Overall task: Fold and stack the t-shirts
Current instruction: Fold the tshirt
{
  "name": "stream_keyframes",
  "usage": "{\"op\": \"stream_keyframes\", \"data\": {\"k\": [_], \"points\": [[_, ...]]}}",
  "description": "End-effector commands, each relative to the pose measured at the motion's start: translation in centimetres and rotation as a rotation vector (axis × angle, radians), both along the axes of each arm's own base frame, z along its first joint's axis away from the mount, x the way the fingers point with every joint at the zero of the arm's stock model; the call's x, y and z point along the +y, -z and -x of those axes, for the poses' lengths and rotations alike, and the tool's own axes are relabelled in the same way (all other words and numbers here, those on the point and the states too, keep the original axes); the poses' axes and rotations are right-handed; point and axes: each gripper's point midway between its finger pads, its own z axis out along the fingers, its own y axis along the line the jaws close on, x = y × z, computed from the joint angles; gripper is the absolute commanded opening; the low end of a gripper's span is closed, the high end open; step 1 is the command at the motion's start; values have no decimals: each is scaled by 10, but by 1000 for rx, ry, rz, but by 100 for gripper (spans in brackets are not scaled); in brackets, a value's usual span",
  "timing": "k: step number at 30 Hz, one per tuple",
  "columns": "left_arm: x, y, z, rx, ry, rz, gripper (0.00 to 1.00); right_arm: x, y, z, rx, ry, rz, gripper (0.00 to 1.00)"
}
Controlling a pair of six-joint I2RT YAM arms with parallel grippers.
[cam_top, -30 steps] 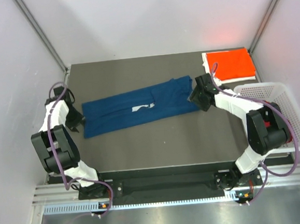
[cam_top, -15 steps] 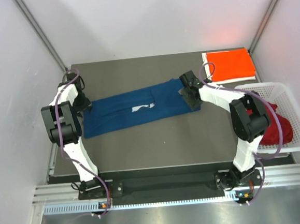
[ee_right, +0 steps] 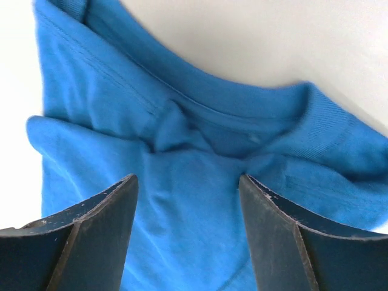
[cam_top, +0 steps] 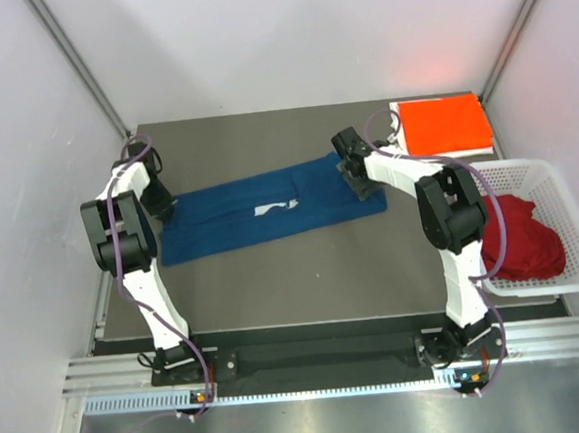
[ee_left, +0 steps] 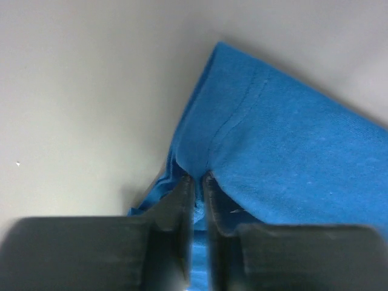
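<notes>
A navy blue t-shirt (cam_top: pixel 269 208) with a small white print lies folded into a long strip across the table. My left gripper (cam_top: pixel 161 204) is at its left end. In the left wrist view the jaws (ee_left: pixel 197 180) are shut on a pinched fold of the blue cloth (ee_left: pixel 291 157). My right gripper (cam_top: pixel 355 176) is at the collar end. Its fingers (ee_right: pixel 188 182) stand open and wide apart over the blue cloth (ee_right: pixel 182 200), just short of the collar (ee_right: pixel 242 115). An orange-red t-shirt (cam_top: pixel 445 124) lies folded at the back right. A dark red t-shirt (cam_top: pixel 520 236) is crumpled in the basket.
A white lattice basket (cam_top: pixel 569 194) stands at the table's right edge, beside the right arm. The dark table (cam_top: pixel 294 276) is bordered by pale walls on the left, back and right.
My left gripper has moved onto the shirt's left end and shut on the cloth. My right gripper has slid left onto the collar end, and its arm has uncovered the basket.
</notes>
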Motion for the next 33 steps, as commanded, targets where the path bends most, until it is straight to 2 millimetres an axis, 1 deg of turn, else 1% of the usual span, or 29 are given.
{"op": "stream_keyframes", "data": {"k": [1,2,3,4,5,7,8,9,10,11,13,14,16,17,18,21,22,24,25,26,27,28,29,30,31,32,33], "points": [[8,29,16,96,-42,-16,10,-4,5,-19,1,-16,55,68],[6,32,24,117,-47,-7,7,-6,7,-23,11,-63,88,68],[1,32,27,117,-50,9,6,-7,7,-33,4,-75,104,68],[0,33,30,115,-51,11,5,-8,7,-37,5,-95,117,68],[-1,32,41,127,-65,8,5,-13,5,-45,-1,-126,137,68],[0,30,51,137,-83,-2,4,-17,9,-53,-14,-160,153,68],[-3,27,59,140,-90,5,4,-21,11,-54,-9,-208,186,67],[-6,27,61,136,-98,17,5,-22,8,-66,-48,-224,179,67],[-8,26,65,137,-109,24,5,-25,9,-70,-55,-244,184,67],[-14,26,72,136,-113,46,8,-26,10,-73,-57,-289,200,67],[-16,24,80,143,-134,50,9,-19,7,-88,-118,-352,171,67],[-18,23,84,147,-135,54,9,-18,7,-92,-129,-407,183,67],[-19,22,91,154,-150,56,10,-16,8,-100,-143,-435,179,67],[-18,19,96,159,-159,49,11,-17,7,-103,-149,-461,193,67],[-19,16,96,152,-162,50,16,-16,3,-107,-160,-472,193,67],[-14,4,87,110,-149,38,28,-13,-8,-110,-190,-508,186,67],[-11,-1,84,102,-146,25,30,-12,-24,-112,-219,-512,186,67],[-5,-14,72,83,-151,16,31,-11,-37,-109,-240,-534,188,67],[-2,-19,68,82,-155,-4,34,-11,-55,-108,-267,-533,187,68],[3,-28,57,62,-158,-16,35,-13,-58,-104,-262,-535,186,68],[6,-32,52,51,-157,-29,37,-16,-77,-101,-285,-526,181,68],[11,-36,47,39,-160,-47,41,-18,-85,-98,-292,-515,173,68],[14,-43,39,19,-147,-60,43,-21,-87,-92,-285,-508,171,68],[17,-44,33,5,-135,-69,45,-24,-104,-87,-312,-495,167,68],[17,-44,29,-2,-113,-68,47,-25,-108,-82,-314,-463,142,68],[17,-39,25,1,-89,-59,49,-28,-103,-72,-288,-442,125,68],[18,-35,24,7,-91,-44,49,-29,-108,-61,-277,-421,101,68]]}}
